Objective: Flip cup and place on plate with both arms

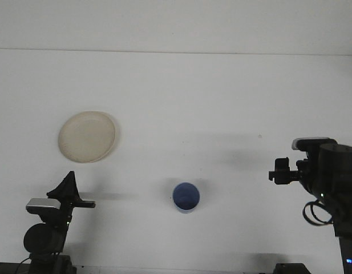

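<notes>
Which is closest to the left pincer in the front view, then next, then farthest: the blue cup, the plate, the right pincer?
From the left pincer:
1. Plate, just above it.
2. Blue cup, to its right, mid-table.
3. Right pincer, far right.

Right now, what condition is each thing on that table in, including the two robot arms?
Blue cup: upright, mouth up, standing alone on the table, not held.
Plate: flat on the table, nothing on it.
Left gripper: low at the near edge, holding nothing.
Right gripper: away from the cup, holding nothing.
</notes>
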### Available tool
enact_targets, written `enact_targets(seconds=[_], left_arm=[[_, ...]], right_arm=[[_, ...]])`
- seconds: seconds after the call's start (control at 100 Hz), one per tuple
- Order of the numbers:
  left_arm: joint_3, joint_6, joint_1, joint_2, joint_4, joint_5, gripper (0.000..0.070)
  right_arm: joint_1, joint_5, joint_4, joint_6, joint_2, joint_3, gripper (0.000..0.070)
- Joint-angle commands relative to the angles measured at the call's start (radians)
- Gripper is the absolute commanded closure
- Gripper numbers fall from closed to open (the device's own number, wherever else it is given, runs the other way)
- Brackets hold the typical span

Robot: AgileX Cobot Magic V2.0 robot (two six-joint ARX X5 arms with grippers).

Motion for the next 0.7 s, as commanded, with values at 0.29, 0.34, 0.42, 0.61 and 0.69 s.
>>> enact_targets(seconds=[0.29, 0.34, 0.42, 0.61, 0.69], left_arm=[[-0.020, 0.005, 0.001, -0.002, 0.014, 0.004, 0.0688], [-0.020, 0.005, 0.001, -0.002, 0.013, 0.004, 0.0688], [-0.020, 0.005, 0.001, -0.002, 0.013, 0.004, 0.0688], [-0.020, 0.005, 0.001, -0.002, 0.014, 0.004, 0.0688], [-0.020, 0.005, 0.001, -0.002, 0.014, 0.004, 0.0688]], right_arm=[[0.001, 0.001, 0.399, 0.037, -0.371, -0.414, 0.0230], [0.001, 0.001, 0.466, 0.037, -0.414, -0.470, 0.0230], [0.001, 0.001, 0.569, 0.034, -0.466, -0.553, 0.0231], [0.002, -0.006, 0.713, 0.048, -0.506, -0.654, 0.0232], [0.002, -0.003, 0.716, 0.047, -0.505, -0.654, 0.0232]])
